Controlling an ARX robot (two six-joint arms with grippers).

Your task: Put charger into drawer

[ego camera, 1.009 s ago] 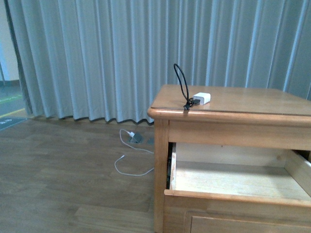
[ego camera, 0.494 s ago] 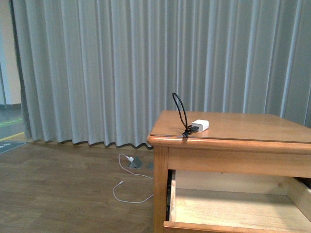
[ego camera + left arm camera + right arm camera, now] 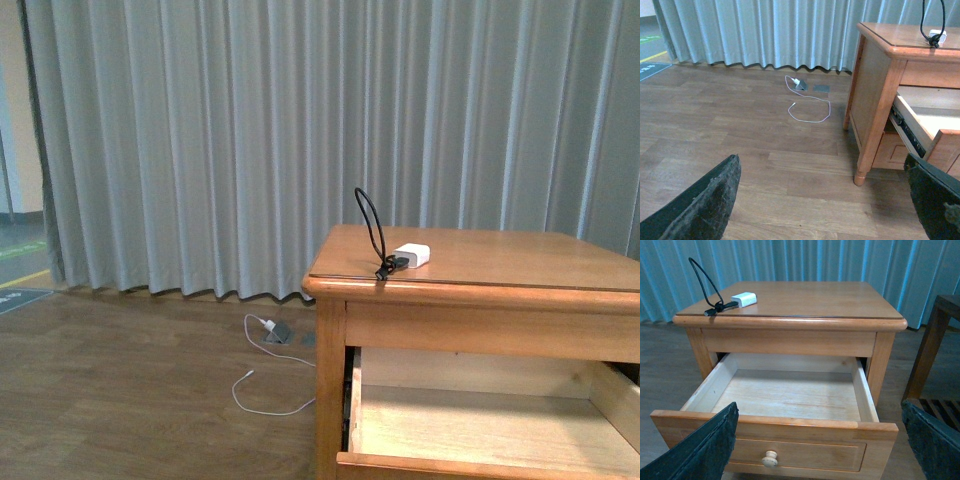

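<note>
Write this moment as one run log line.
charger: on nightstand | drawer: open, empty | left gripper: open | right gripper: open

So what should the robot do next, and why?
Probably move the right gripper up over the charger and grasp its white block. The drawer already stands open and empty, the charger lies on the nightstand top, and that gripper is open, holding nothing.

No text, label, brand or number can be read in any view. A dark floor patch (image 3: 18, 299) at the far left, near the curtain (image 3: 200, 150), carries pale marks too small and blurred to make out. The charger (image 3: 744, 299) shows a plain white face.
</note>
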